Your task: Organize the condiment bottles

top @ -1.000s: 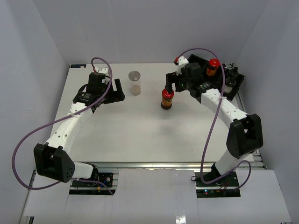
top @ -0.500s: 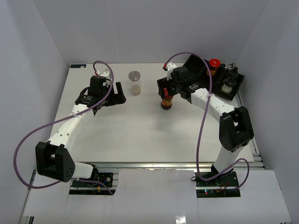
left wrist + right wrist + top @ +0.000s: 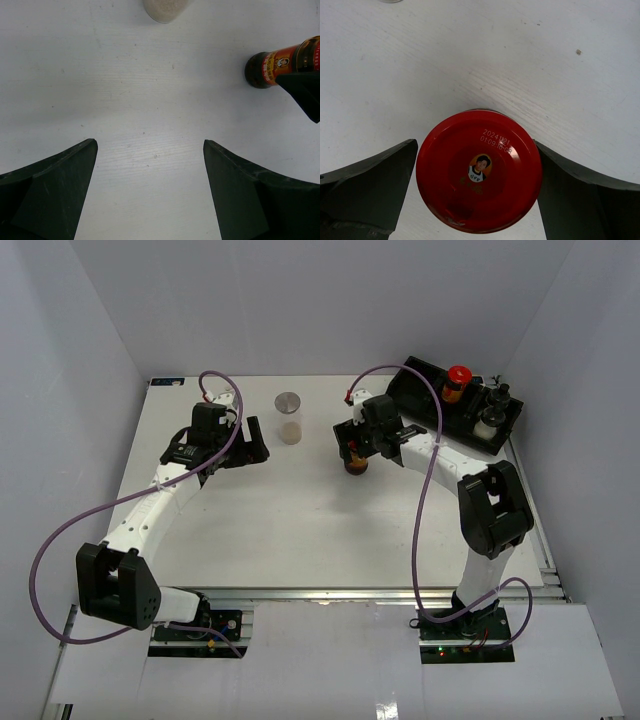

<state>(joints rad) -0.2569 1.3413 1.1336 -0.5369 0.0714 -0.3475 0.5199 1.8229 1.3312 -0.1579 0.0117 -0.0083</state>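
Red-cap jar (image 3: 478, 170) sitting btwn fingers of right gripper (image 3: 475, 146), can't tell if clamping, left gripper (image 3: 150, 143) hanging open, 2 red-caps (image 3: 457, 380) total, 1 grey-lid jar (image 3: 289, 417), 2 black-tops (image 3: 487, 423)

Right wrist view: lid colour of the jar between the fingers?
The lid is glossy red with small white print; the right wrist view shows it best.

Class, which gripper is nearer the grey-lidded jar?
Left. The left gripper sits close to the grey-lidded jar, jaws open; the right gripper is farther off, straddling a red-capped jar.
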